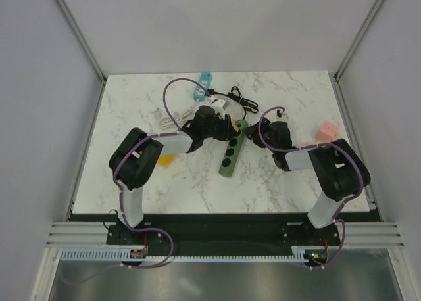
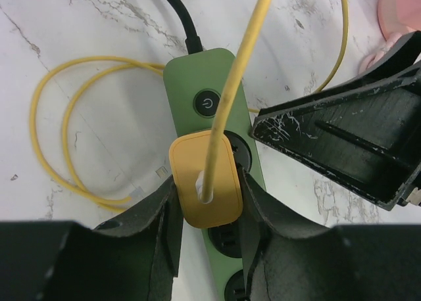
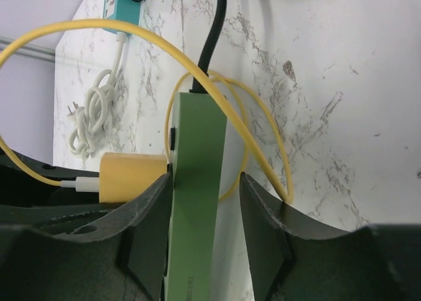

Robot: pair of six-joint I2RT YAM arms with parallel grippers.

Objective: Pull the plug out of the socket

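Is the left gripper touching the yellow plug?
Touching. Left wrist view: the left gripper has its fingers pressed against both sides of the yellow plug, with no gap visible on either side.

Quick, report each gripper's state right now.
Left gripper: shut on the yellow plug, one finger on each side.
Right gripper: open, straddling the green power strip, with a gap on one side.

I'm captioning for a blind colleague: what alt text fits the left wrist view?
The left end effector grips a yellow plug seated in a green power strip on a marble table. A yellow cable leads up from the plug.
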